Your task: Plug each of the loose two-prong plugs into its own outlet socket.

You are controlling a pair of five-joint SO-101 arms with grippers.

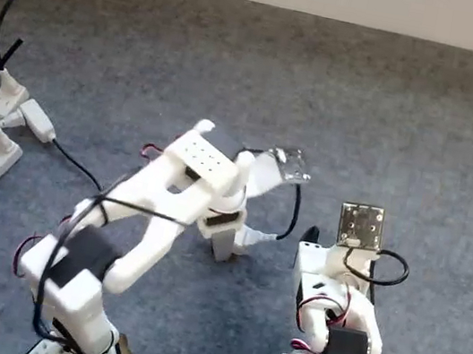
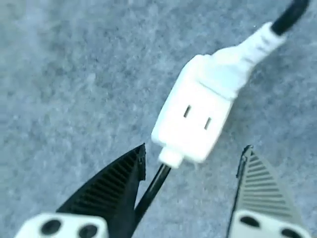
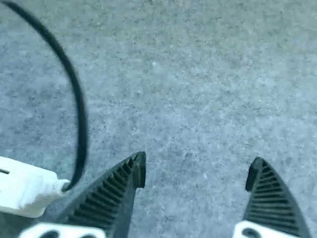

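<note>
- Left claw [image 2: 190, 163] has its fingers apart. The white outlet socket [image 2: 195, 116] lies on the grey surface [image 2: 74, 74] just ahead of them, its two slots facing up.
- Right claw [image 3: 195, 173] is spread over bare surface, with a white connector [image 3: 22, 193] on a black cable [image 3: 74, 99] beside it.
- In the high view, more white plugs [image 1: 4, 125] lie far out to the left.

No text, label, number or sign can be read here. The white outlet socket [image 2: 198, 114] shows two plain slots.

Just ahead of the left tool [image 2: 193, 149], whose ribbed fingers [image 2: 119, 181] look matt black plastic, the socket [image 2: 195, 116] is smooth, glossy white plastic, on rough grey, seemingly carpet-like cloth covering the desk [image 2: 74, 74].
</note>
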